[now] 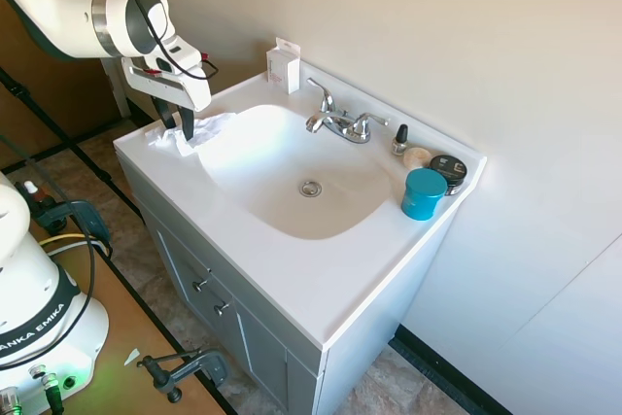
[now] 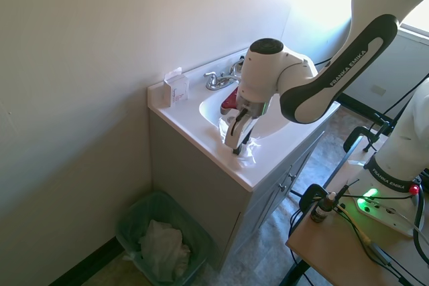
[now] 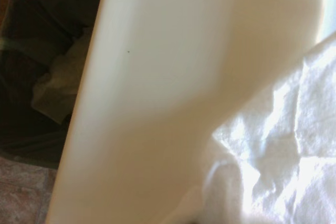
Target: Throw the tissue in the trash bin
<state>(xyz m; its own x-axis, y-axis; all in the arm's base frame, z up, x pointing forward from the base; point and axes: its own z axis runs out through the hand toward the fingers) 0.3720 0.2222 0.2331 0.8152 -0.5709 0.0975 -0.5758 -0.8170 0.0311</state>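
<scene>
1. White vanity countertop point(image 1: 292, 279) with moulded basin fills centre frame in the first exterior view; chrome faucet point(image 1: 340, 121) at the basin's back edge.
2. Trash bin point(image 2: 157, 242), lower left of the second exterior view, on the floor beside the cabinet, crumpled paper inside.
3. Gripper point(image 1: 185, 128), upper left in the first exterior view, points down at the counter's corner, fingertips apart over the tissue.
4. Tissue point(image 1: 199, 133), crumpled on the countertop at the basin's left rim; wrinkled folds point(image 3: 273, 145) fill the wrist view's lower right.
5. Teal jar point(image 1: 424, 193), centre right, beside a dark tin point(image 1: 449, 170).
6. White carton point(image 1: 284, 66) with red print, upright at top centre.
</scene>
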